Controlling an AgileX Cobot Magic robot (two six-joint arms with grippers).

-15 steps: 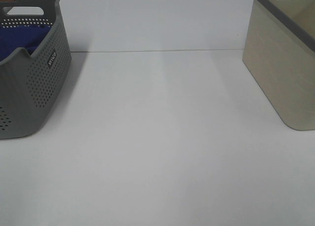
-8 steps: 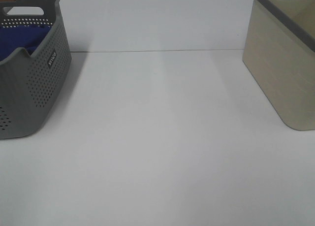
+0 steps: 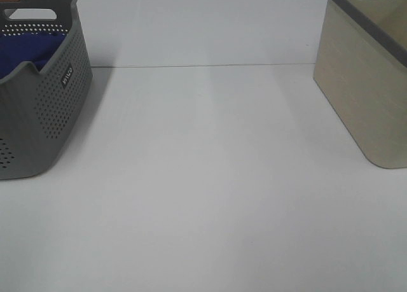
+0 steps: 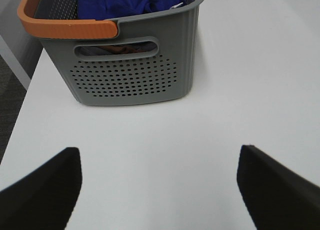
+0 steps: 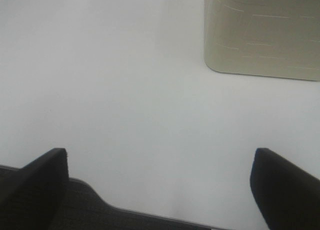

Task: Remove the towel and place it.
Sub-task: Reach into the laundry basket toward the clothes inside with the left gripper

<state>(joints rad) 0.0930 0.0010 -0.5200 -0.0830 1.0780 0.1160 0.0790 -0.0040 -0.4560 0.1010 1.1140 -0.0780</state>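
White table point(image 3: 210, 177). Towel point(image 4: 130, 2) bunched inside grey basket point(image 4: 130, 79); left gripper point(image 4: 160, 155) near basket, facing it, spread empty; right gripper point(image 5: 159, 157) spread empty, well apart.

On the smooth, matt white table point(image 3: 203, 190), the ten-o'clock towel point(image 3: 28, 50) is soft blue cloth in a matt grey perforated plastic basket point(image 3: 54, 107) with a smooth orange handle point(image 4: 65, 27), while the two-o'clock beige basket point(image 3: 362, 95) looks matt and faintly streaked.
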